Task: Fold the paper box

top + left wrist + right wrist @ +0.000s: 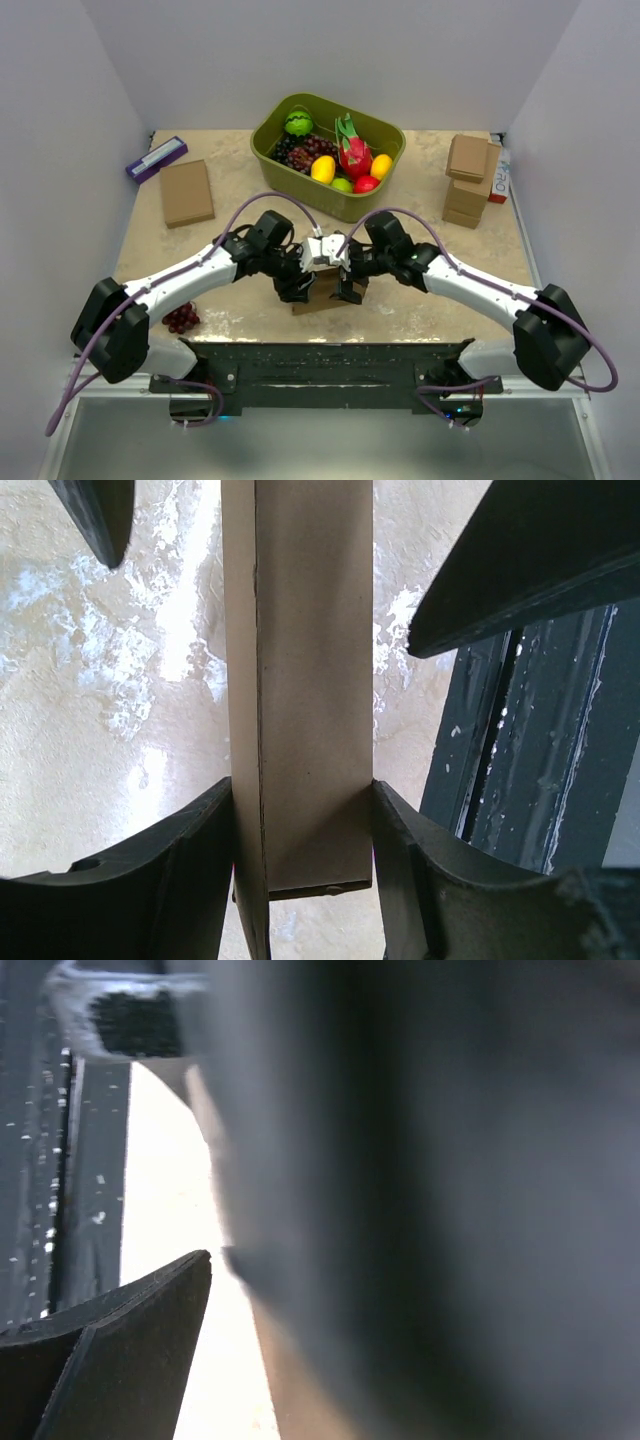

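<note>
The paper box (pixel 322 300) is a brown cardboard piece near the table's front edge, between both arms. In the left wrist view a narrow upright panel of the paper box (pixel 310 710) runs between my left fingers, and both pads press its sides. My left gripper (pixel 298 286) is shut on it. My right gripper (pixel 349 288) is at the box's right end. In the right wrist view one finger (pixel 130 1340) stands apart from a brown cardboard edge (pixel 290 1380), with a bright gap between. A dark blur close to the lens hides the other finger.
A green bin (pixel 268 140) of fruit stands behind the arms. A flat brown box (pixel 186 192) and a purple box (pixel 156 158) lie at back left. Small brown boxes (pixel 468 180) are stacked at back right. Grapes (pixel 182 318) lie front left. A black frame (pixel 320 360) borders the near edge.
</note>
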### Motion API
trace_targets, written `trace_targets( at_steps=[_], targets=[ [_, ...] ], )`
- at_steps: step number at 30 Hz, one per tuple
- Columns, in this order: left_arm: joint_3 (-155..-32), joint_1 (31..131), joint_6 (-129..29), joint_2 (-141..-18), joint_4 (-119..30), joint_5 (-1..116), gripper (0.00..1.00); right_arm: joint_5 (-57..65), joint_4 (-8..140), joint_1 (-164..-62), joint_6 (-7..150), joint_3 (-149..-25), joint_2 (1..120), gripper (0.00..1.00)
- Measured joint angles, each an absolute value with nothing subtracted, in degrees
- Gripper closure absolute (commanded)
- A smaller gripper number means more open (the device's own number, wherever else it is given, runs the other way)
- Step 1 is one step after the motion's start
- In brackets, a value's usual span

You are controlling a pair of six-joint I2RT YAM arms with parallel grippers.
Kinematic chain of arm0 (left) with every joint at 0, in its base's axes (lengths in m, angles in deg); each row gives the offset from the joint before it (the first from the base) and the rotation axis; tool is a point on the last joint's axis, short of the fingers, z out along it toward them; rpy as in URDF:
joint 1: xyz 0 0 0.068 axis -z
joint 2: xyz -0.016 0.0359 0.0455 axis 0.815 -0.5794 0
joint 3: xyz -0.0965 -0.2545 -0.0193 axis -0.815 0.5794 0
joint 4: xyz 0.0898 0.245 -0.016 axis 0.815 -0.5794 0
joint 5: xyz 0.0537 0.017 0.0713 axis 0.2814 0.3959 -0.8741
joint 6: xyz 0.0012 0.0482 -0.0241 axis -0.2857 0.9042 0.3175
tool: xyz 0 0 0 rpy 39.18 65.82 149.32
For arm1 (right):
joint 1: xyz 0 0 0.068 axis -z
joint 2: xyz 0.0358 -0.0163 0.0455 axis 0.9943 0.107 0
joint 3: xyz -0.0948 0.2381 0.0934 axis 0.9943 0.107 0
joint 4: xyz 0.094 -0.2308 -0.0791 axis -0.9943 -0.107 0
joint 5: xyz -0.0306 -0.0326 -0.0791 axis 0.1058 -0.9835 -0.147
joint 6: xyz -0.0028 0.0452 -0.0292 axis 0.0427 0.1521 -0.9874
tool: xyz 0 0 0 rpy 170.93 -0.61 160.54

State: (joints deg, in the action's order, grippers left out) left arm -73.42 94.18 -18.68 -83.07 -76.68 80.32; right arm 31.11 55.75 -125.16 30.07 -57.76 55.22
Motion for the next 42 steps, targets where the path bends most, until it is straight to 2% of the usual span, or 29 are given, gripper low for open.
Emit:
trace_targets(
  at_steps=[14,21,28,32,33,36,38,39,42],
  targets=[
    [-73.2,93.3,-18.1,-83.0,-77.3,80.5,0.64,30.3,59.4,-125.8,30.3,-56.5,56.0,0.01],
    [-69.8,88.3,-18.5,-79.6,-73.3,85.8,0.64,27.6,63.3,-126.3,32.5,-50.7,52.1,0.01],
    [-69.9,88.0,-18.5,-81.2,-72.6,89.1,0.63,24.1,63.7,-126.9,32.9,-50.5,53.2,0.02],
    [-70.0,87.7,-18.5,-81.4,-72.6,89.7,0.61,21.2,65.8,-127.1,32.9,-50.3,53.3,0.09],
    [-70.0,87.7,-18.5,-81.4,-72.6,89.7,0.56,20.8,66.4,-127.1,33.0,-50.2,53.1,0.15],
    [-70.1,87.7,-18.5,-81.4,-72.1,89.4,0.5,19.4,67.9,-127.5,33.3,-48.9,52.5,0.26],
    [-70.1,87.7,-18.5,-81.4,-72.1,89.1,0.4,18.7,68.1,-127.9,33.7,-48.3,51.9,0.31],
    [-70.1,87.7,-18.5,-81.4,-71.9,88.9,0.31,18.5,68.2,-128.2,33.7,-48.3,51.8,0.32],
    [-70.1,87.7,-19.0,-81.3,-71.0,87.4,0.24,17.7,68.2,-128.7,33.9,-48.3,51.8,0.41]
  ],
)
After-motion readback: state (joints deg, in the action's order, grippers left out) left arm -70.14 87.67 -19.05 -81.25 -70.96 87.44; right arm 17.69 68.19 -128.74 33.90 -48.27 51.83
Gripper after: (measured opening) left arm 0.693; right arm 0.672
